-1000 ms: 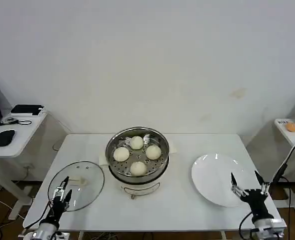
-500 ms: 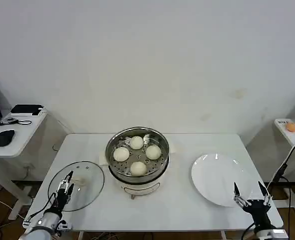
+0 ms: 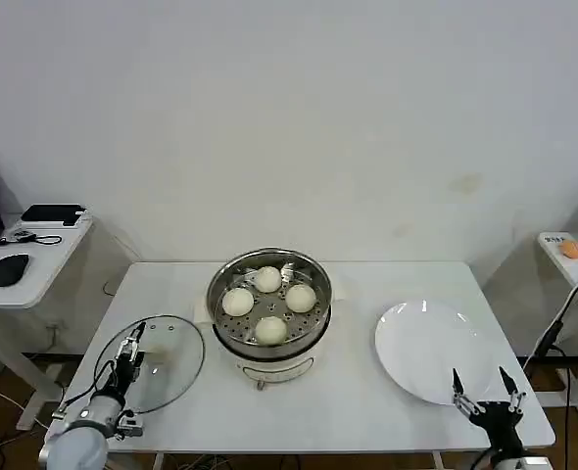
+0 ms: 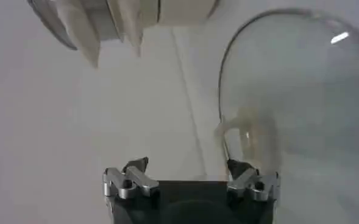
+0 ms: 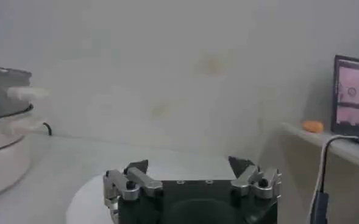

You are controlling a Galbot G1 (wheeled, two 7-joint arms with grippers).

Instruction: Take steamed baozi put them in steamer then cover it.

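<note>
**Buns are in, lid's still lying on the table**

So all four steamed baozi [image 3: 268, 304] are sitting inside the steamer [image 3: 269, 299], mid-table and a bit toward the back in the head view. They're spread on the perforated floor: one at the back, one front, one on each side, none touching as far as I can tell. The pot has no cover on it.

The glass lid [image 3: 162, 359] lies flat on the table [image 3: 358, 401] off to the robot's left of the steamer. It's see-through, so its knob is just a pale smudge from the head camera. The left wrist view shows the lid [image 4: 295, 91] better, though its far edge runs out of frame.

The left gripper [image 3: 127, 354] hangs over the near part of the lid, jaws spread wide with nothing between them. One fingertip [image 4: 241, 167] looks right by the pale handle; touching or not, I can't say. A strip of the steamer's base [image 4: 124, 15] peeks in there too, blurry and cut off.

The right gripper [image 3: 484, 392] is down by the front right edge of the table, just beside the white plate [image 3: 431, 348], also wide open and holding nothing. Its arm is mostly cut off at the frame's edge.
</note>
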